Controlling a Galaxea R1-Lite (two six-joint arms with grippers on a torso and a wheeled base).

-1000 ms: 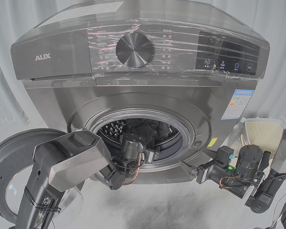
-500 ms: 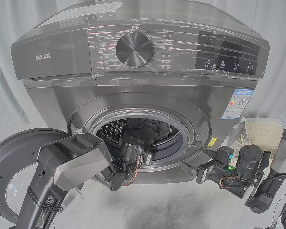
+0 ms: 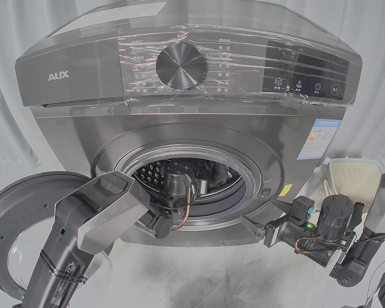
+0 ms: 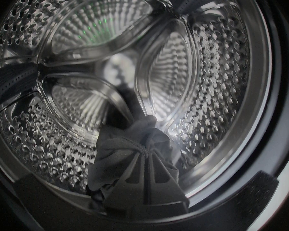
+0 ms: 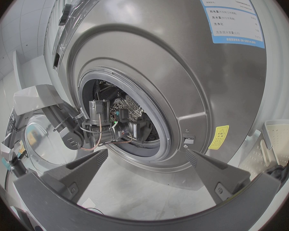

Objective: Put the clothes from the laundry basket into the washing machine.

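Observation:
The grey washing machine (image 3: 226, 129) stands with its round door (image 3: 8, 219) swung open to the left. My left arm goes through the opening, its wrist (image 3: 177, 182) just inside the rim. Within the steel drum (image 4: 215, 81) my left gripper (image 4: 145, 156) is shut on a dark grey garment (image 4: 118, 151), which bunches around the fingers and hangs above the drum wall. My right gripper (image 3: 265, 215) hangs open and empty in front of the machine's lower right, its fingers (image 5: 96, 159) spread wide. The cream laundry basket (image 3: 355, 178) stands at the right.
A dark piece of cloth (image 5: 284, 170) lies at the basket's edge (image 5: 279, 138). The open door takes up the floor at the left. Bare grey floor (image 3: 201, 274) lies before the machine. White curtains hang behind.
My left arm has pushed up and deeper into the drum, and its gripper has closed on the dark garment there. The right arm has not moved.

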